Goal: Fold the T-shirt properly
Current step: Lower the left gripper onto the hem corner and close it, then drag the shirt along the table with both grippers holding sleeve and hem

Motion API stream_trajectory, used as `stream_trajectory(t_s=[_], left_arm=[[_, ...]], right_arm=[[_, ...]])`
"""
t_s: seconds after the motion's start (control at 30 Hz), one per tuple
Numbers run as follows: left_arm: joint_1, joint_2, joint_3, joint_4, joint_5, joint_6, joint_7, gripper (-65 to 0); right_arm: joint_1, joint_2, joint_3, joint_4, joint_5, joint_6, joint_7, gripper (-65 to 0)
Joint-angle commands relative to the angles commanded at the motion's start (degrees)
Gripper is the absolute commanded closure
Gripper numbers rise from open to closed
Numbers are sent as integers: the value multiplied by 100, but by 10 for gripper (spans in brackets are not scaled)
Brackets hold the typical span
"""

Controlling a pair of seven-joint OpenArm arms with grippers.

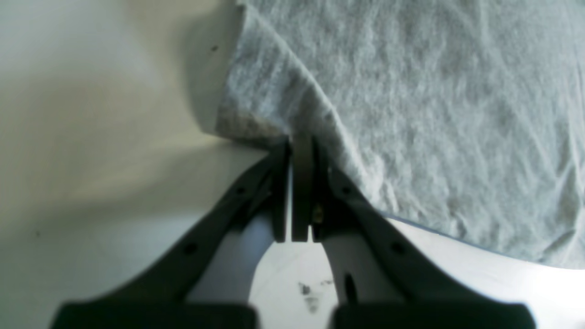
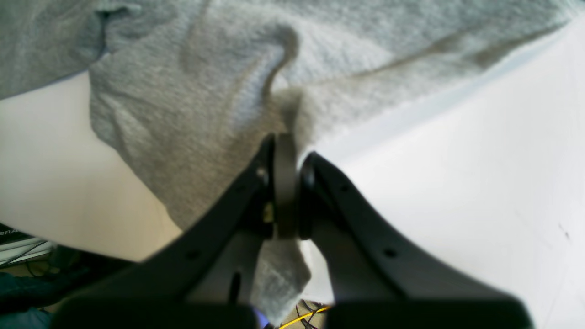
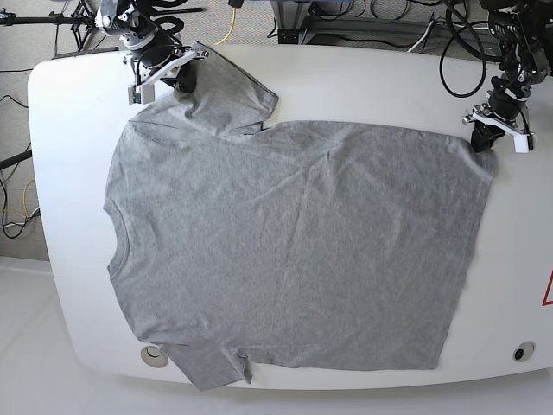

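Your grey T-shirt [image 3: 294, 251] lies spread flat on the white surface [image 3: 363, 78] (plain side up, collar at the base view's left). Your left pincer [image 1: 301, 141] is clamped on a hem corner, your right pincer [image 2: 285, 141] on a sleeve's edge.

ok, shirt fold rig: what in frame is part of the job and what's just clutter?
Job:
- T-shirt, spread flat, plain side up
- left gripper, shut on the shirt's hem corner
- right gripper, shut on the sleeve

Clutter:
- cables behind the table
- yellow cable below the table edge
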Motion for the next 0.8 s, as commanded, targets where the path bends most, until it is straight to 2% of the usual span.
stream_trajectory(t_s=[0.8], left_arm=[[115, 37, -3, 242, -33, 12, 87, 0]], right_arm=[[-10, 28, -1, 36, -42, -13, -23, 0]])
